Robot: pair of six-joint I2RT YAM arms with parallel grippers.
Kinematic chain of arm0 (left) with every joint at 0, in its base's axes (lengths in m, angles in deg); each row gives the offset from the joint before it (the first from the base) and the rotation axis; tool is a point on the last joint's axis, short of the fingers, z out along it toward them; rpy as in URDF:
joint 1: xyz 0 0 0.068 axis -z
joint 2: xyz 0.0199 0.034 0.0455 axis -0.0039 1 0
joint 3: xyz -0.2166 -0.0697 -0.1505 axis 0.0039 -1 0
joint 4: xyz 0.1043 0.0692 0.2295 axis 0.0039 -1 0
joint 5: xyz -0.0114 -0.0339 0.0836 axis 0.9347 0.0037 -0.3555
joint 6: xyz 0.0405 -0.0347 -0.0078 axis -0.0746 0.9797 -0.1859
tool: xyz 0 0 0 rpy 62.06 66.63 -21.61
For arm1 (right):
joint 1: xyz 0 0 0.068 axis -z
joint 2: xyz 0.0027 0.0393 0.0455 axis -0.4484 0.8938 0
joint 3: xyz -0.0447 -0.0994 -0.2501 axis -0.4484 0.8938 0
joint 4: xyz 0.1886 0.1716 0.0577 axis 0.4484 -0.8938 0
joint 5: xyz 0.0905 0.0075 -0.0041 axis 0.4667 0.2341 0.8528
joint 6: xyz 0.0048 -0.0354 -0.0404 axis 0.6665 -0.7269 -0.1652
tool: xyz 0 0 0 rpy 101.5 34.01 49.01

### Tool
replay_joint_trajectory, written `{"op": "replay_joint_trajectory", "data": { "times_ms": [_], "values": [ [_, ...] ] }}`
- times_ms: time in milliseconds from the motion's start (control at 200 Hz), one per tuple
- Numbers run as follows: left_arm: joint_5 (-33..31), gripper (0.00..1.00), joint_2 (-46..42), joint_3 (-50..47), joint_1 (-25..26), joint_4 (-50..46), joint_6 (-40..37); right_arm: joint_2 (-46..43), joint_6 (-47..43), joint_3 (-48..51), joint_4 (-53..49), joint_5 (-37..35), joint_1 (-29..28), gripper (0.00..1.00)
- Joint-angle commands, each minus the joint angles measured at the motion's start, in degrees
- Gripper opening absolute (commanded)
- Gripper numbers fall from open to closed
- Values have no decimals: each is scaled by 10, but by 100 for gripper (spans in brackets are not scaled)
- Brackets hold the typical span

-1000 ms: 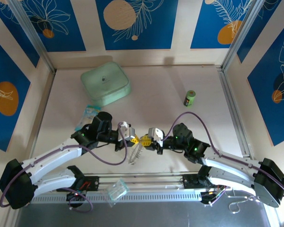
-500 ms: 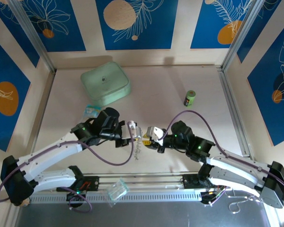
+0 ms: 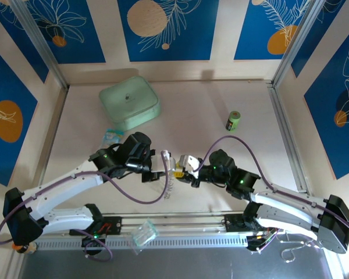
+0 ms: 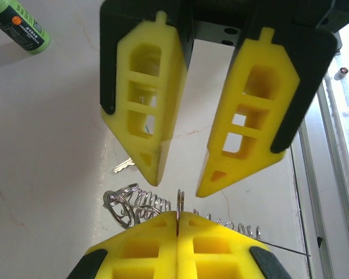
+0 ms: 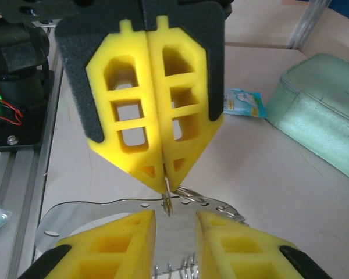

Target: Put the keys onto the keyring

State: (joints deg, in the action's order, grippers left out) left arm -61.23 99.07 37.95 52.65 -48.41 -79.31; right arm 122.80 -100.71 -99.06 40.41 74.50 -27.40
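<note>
Box, mint-green and rounded (image 3: 130, 103), sits far left on the table (image 3: 221, 93), with a small pale packet (image 3: 110, 136) just near of it. Neither matters for the job.

The left gripper (image 5: 164, 174) is mid-table with its jaws clenched flat together on a thin metal edge of the keyring (image 4: 134, 204). Whether that pinched bit is a ring loop or something already threaded on it, I cannot tell. Silvery coils and chain hang slack under the grip, toward the near side.

One pale silver key (image 4: 123, 167) lies flat on the table below the two grippers, apart from both and not held. The green-headed key I can't pick out.

The right gripper (image 4: 179, 183) faces the left one tip to tip. Its jaws are released with a clear gap, sitting either side of the pinched metal and gripping nothing.

A green battery-like can (image 3: 234, 121) stands far right, well apart.

Handling, as a guess:
- **Keyring:** light, with limp chain parts that will swing. Only the wire loop looks stiff and springy, so hold it there, close to the opening.
- **Key:** tiny, thin, hard and slick, and it lies flush on the table. It is likely to skate away. Best pinched by its head, leaving the hole free for threading.
</note>
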Motion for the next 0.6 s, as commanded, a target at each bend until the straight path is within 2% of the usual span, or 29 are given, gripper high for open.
{"op": "replay_joint_trajectory", "data": {
  "times_ms": [0, 270, 390, 545, 595],
  "values": [
    [6, 0, 1, 16, 7, 1, 6, 4, 6, 13, 34, 23, -4, 27],
    [16, 0, -2, 10, 8, 8, 14, 29, 13, 18, 73, 26, -4, 24],
    [24, 0, -2, 12, 8, 7, 15, 40, 14, 19, 93, 26, -3, 17],
    [31, 0, -2, 11, 8, 7, 19, 46, 22, 27, 116, 37, 3, 0],
    [29, 0, -3, 11, 9, 10, 21, 45, 27, 34, 129, 45, 8, 0]
  ]
}}
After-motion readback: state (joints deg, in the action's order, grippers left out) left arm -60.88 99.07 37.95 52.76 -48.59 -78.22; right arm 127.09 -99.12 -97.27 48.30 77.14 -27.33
